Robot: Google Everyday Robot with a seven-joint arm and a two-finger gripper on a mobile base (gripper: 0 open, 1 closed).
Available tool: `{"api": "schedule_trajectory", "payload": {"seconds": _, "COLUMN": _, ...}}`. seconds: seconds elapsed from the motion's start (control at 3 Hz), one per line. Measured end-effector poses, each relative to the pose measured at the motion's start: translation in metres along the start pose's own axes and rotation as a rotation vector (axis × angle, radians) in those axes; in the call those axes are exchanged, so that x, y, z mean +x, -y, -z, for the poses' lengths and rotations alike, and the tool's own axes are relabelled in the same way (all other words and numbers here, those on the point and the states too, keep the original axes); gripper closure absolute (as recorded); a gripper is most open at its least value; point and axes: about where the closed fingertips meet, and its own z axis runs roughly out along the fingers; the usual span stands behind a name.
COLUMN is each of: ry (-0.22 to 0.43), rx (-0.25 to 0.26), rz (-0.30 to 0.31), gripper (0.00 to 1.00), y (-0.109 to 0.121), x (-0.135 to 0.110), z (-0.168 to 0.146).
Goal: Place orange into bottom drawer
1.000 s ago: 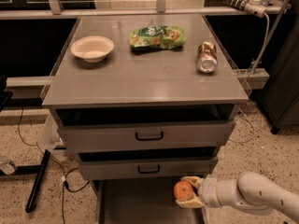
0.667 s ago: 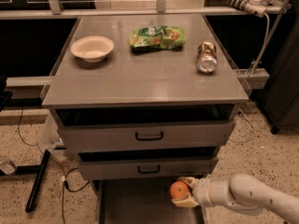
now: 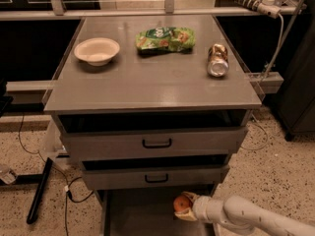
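Observation:
The orange (image 3: pixel 181 203) is a round bright orange fruit held in my gripper (image 3: pixel 185 206), which is shut on it. The white arm comes in from the lower right. The gripper holds the orange just above the right part of the bottom drawer (image 3: pixel 142 215), a pulled-out flat gray floor with thin side walls at the bottom of the view, below the two gray drawer fronts.
On the cabinet top (image 3: pixel 152 82) sit a white bowl (image 3: pixel 97 50), a green snack bag (image 3: pixel 165 38) and a crushed metal can (image 3: pixel 217 60). Two drawer fronts with black handles (image 3: pixel 157 143) face me. Cables and a black stand lie on the speckled floor at left.
The gripper with the orange has moved left, further over the bottom drawer's floor.

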Motion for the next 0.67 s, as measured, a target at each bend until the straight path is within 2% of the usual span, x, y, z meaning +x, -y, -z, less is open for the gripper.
{"api": "schedule_trajectory", "payload": {"seconds": 0.33, "ry": -0.005, "rx": -0.004, "rz": 0.086, "gripper": 1.00, "y": -0.0089, "x": 0.0386, "z": -0.0591}}
{"api": "schedule_trajectory", "payload": {"seconds": 0.67, "ry": -0.005, "rx": -0.004, "rz": 0.086, "gripper": 1.00, "y": -0.0089, "x": 0.0386, "z": -0.0592}}
